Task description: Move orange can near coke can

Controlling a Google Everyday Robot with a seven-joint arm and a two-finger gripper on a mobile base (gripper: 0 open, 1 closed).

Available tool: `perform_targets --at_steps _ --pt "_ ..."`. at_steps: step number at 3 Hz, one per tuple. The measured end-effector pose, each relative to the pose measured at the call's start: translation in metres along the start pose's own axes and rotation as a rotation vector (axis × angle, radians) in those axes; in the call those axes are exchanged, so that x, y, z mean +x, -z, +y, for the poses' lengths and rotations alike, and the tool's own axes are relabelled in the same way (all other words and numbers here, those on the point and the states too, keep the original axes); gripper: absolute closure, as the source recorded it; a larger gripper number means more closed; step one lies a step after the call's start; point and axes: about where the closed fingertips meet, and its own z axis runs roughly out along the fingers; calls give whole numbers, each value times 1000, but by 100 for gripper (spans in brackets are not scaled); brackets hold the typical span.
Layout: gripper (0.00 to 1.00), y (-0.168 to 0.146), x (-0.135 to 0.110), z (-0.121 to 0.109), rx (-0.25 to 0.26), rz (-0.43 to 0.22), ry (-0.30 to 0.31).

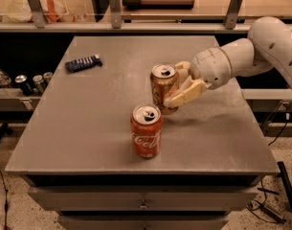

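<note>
The orange can [162, 86] is golden-orange with dark script and a silver top. It stands upright at the middle of the grey table [78, 123]. My gripper [176, 85] reaches in from the right, and its pale fingers [186, 95] are shut on this can, one in front and one behind. The coke can [146, 131] is red with white script. It stands upright near the table's front edge, just in front and slightly left of the orange can, with a narrow gap between them.
A dark blue snack packet [83, 63] lies at the table's back left. Several cans and a bottle [23, 83] stand on a lower shelf to the left. A railing with posts [114, 6] runs behind the table.
</note>
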Motion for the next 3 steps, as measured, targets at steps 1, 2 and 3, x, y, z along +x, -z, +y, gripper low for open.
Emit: perform_targets --at_steps 1,2,3 --pt "100 12 13 22 20 -6 -15" --pt "100 12 16 27 17 -11 -14" --pt "84 11 19 30 15 -21 -16"
